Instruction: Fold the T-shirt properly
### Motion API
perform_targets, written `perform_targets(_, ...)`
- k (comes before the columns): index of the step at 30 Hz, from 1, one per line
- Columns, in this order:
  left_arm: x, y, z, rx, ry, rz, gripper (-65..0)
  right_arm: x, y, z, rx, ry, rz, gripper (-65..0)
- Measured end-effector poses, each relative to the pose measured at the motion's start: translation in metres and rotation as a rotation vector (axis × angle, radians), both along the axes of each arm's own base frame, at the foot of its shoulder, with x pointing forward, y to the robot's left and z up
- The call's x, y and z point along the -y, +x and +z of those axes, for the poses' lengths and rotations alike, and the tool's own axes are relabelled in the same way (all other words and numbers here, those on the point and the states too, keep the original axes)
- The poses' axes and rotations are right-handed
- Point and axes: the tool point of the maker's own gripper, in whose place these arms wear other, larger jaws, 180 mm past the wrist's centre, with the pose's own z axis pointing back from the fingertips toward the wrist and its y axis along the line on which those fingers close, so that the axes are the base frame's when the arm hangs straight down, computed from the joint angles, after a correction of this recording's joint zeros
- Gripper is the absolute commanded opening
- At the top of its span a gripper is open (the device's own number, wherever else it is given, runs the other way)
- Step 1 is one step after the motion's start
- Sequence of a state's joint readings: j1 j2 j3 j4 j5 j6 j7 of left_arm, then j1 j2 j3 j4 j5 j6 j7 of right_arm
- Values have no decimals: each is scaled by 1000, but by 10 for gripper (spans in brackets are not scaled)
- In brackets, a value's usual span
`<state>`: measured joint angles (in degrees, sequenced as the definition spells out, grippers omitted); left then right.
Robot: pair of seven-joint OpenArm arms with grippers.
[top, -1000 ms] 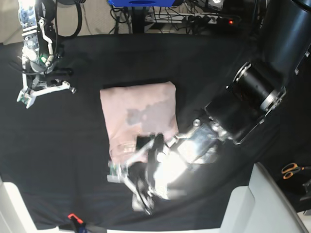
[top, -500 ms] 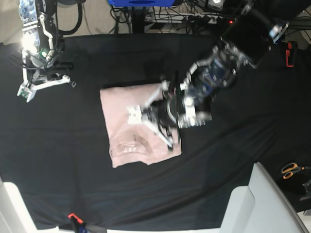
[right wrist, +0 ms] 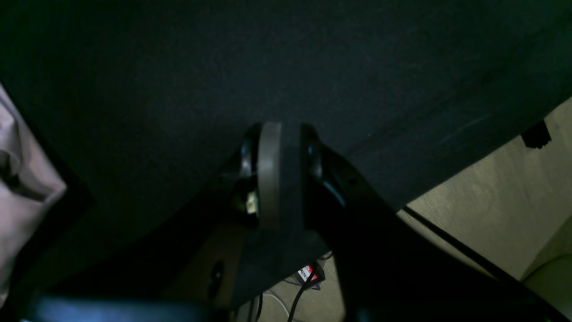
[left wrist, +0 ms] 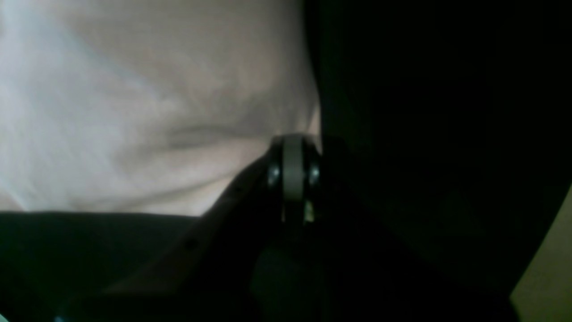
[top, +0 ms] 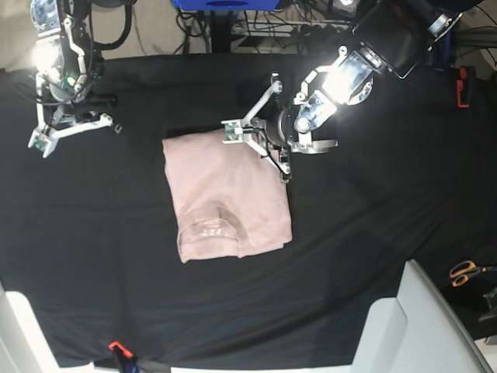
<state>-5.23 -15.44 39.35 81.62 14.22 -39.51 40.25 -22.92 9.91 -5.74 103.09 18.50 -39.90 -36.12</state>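
The pale pink T-shirt (top: pixel 225 198) lies folded into a flat rectangle in the middle of the black cloth, collar toward the near edge. My left gripper (top: pixel 260 146) hangs at the shirt's far right corner. In the left wrist view this gripper (left wrist: pixel 292 147) is shut at the shirt's (left wrist: pixel 134 112) right edge, with no cloth showing between the jaws. My right gripper (top: pixel 74 126) stays far left, away from the shirt. In its wrist view the gripper (right wrist: pixel 286 147) is all but shut and empty above bare black cloth, and the shirt (right wrist: pixel 22 192) shows only at the left edge.
The black table covering (top: pixel 373 233) spans the whole table. Orange scissors (top: pixel 466 272) lie at the right edge beside a white bin (top: pixel 419 326). Cables and a power strip (top: pixel 311 27) run behind the far edge. A small orange-tipped object (top: pixel 116 347) sits at the near edge.
My left arm swung from the shirt's near edge up to its far right corner, and its jaws closed. The shirt now lies mostly uncovered. The right arm barely moved.
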Motion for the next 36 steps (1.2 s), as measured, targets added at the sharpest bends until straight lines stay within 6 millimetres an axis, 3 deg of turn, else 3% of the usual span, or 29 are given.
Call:
perform_targets(6, -13, -5, 11, 32, 33, -34, -650, -1, 0, 0, -1, 2, 3, -582)
perform_targets(9, -13, 18, 40, 121, -3, -4, -650, -9, 0, -1, -3, 4, 28, -582)
perform_targets(12, -18, 46, 81, 237, -95, 100, -650, -47, 8, -1, 0, 40, 147, -581)
perform_targets(14, -38, 54, 95, 277, -106, 186, -650, -72, 25, 10, 43, 64, 249, -581)
perform_targets(16, -87, 50, 87, 267, 11, 303, -650, -84, 41, 22, 96, 49, 302, -581)
perform_targets(18, -125, 30, 74, 238, 78, 399, -650, -94, 49, 27, 112, 40, 362, -581)
perform_targets(22, -157, -42, 42, 102, 79, 469, -650, -126, 57, 22, 106, 82, 466, -581)
perform_targets(26, -185, -103, 30, 9, 97, 536, -650, -133, 70, 16, 103, 61, 486, -581)
perform_targets(32, -178, -172, 20, -123, 64, 543, -650, -166, 66, 1, 61, 98, 558, -581)
perform_targets(36, -177, -173, 20, -120, 53, 547, -650, -173, 70, 5, 79, 84, 563, -581)
